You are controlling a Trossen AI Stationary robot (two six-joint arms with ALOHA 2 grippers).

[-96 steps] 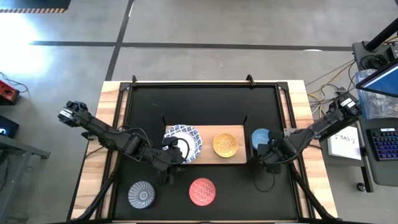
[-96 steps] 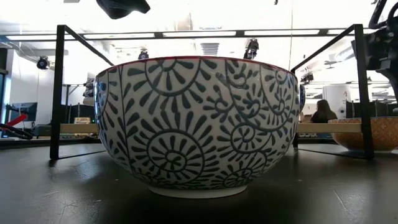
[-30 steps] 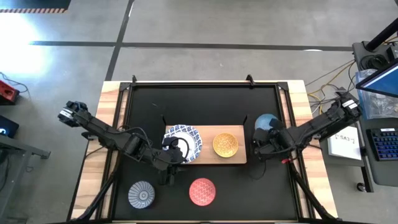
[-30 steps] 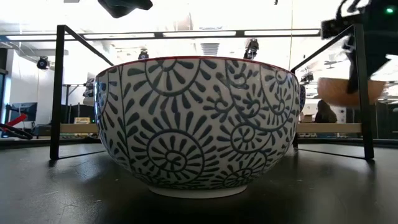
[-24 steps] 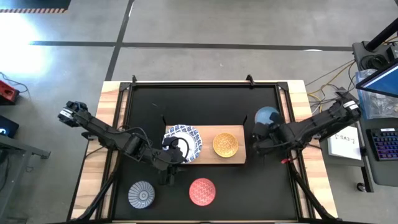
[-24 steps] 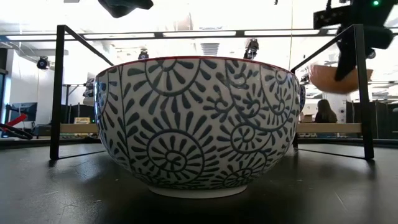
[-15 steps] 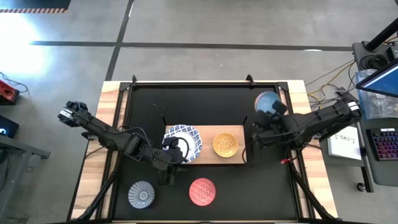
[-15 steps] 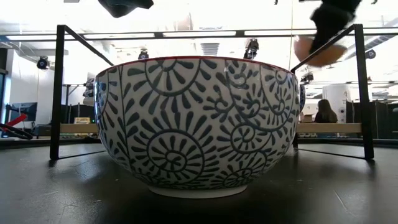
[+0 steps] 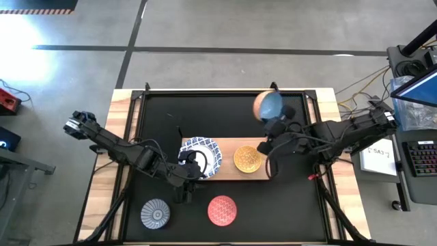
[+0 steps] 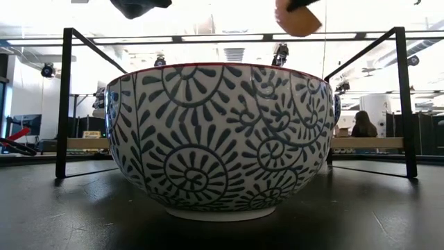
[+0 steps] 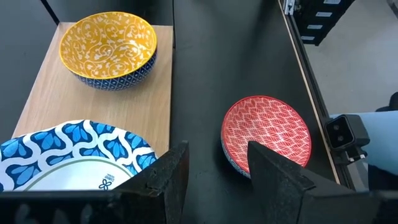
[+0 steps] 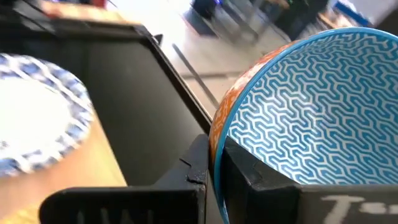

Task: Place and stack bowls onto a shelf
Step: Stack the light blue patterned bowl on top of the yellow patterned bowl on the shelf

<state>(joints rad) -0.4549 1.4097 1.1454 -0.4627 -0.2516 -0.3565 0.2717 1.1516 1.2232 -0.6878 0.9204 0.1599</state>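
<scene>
My right gripper [image 9: 275, 125] is shut on the light blue bowl [image 9: 268, 106], whose outside is orange, high above the shelf's far right end. The bowl also shows at the top of the low view [image 10: 298, 17]. The shelf [image 9: 227, 172] is a light-wood board. It carries an upside-down blue-and-white bowl [image 9: 202, 156] and the orange-yellow bowl [image 9: 247, 158], the latter resting on its base. My left gripper [image 11: 214, 180] is open and empty, hovering at the shelf's near edge beside the blue-and-white bowl. The red patterned bowl [image 9: 222, 210] and the grey ribbed bowl [image 9: 156, 213] stand on the black tabletop. My right gripper pinches the light blue bowl's rim [image 12: 216, 146], with one finger inside the bowl and one on its orange outside. The bowl is lifted clear of everything. It is tipped, so its patterned inside [image 12: 311, 112] faces partly sideways.
A black metal frame [image 10: 66, 104] stands around the tabletop. The red patterned bowl [image 10: 222, 139] fills the low view's middle. A person [image 10: 361, 125] sits far off in the room behind. A desk with a keyboard [image 9: 420, 157] stands off the table's right side.
My right gripper has risen and swung toward the table's left and far edges with the light blue bowl. The bowl has gone from beside the shelf's right end to high above the shelf's far side, and it has tipped more.
</scene>
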